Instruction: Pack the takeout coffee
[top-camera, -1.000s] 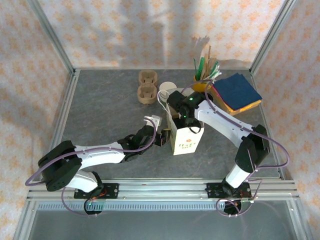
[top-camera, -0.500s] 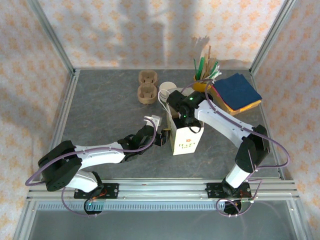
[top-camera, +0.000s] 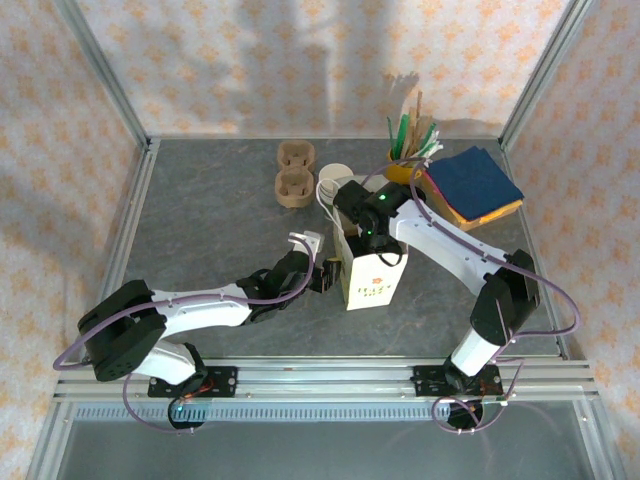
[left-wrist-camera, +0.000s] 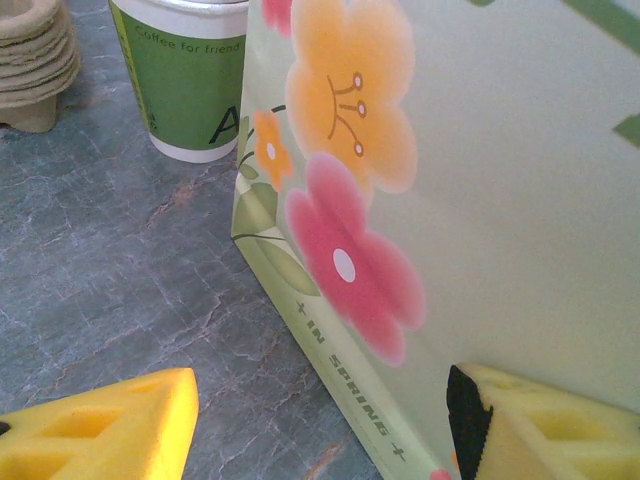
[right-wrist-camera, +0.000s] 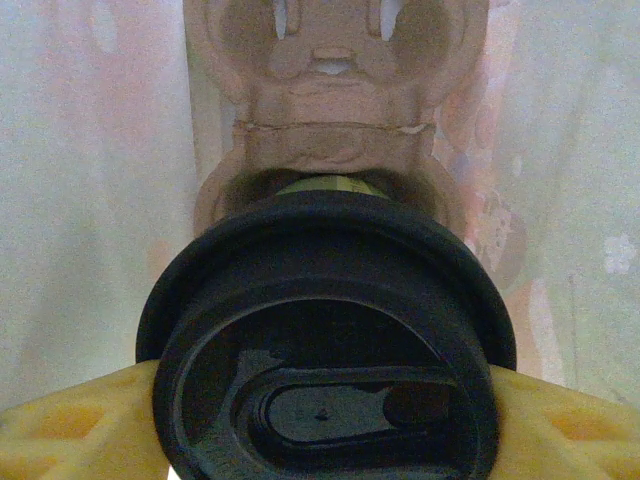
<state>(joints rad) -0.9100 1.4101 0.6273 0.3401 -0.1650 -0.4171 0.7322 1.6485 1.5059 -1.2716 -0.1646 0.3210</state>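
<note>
The takeout coffee (right-wrist-camera: 325, 300) shows its black round lid from above, with a sliver of the cup beneath. My right gripper (right-wrist-camera: 325, 425) is shut on it, a yellow finger (right-wrist-camera: 80, 425) on each side. It hangs inside the flowered paper bag (top-camera: 372, 280), over a brown cardboard carrier (right-wrist-camera: 335, 110) at the bag's bottom. From above, my right gripper (top-camera: 362, 235) reaches into the bag's open top. My left gripper (top-camera: 325, 275) stands open at the bag's left side. The bag's lower edge (left-wrist-camera: 350, 370) runs between its fingers; the right fingertip (left-wrist-camera: 530, 420) lies against the bag wall.
A white-and-green stack of cups (left-wrist-camera: 190, 90) stands just behind the bag, also in the top view (top-camera: 335, 180). Brown stacked carriers (top-camera: 293, 172) sit further back. A yellow pot of stirrers (top-camera: 410, 150) and blue napkins (top-camera: 475, 185) are at the back right.
</note>
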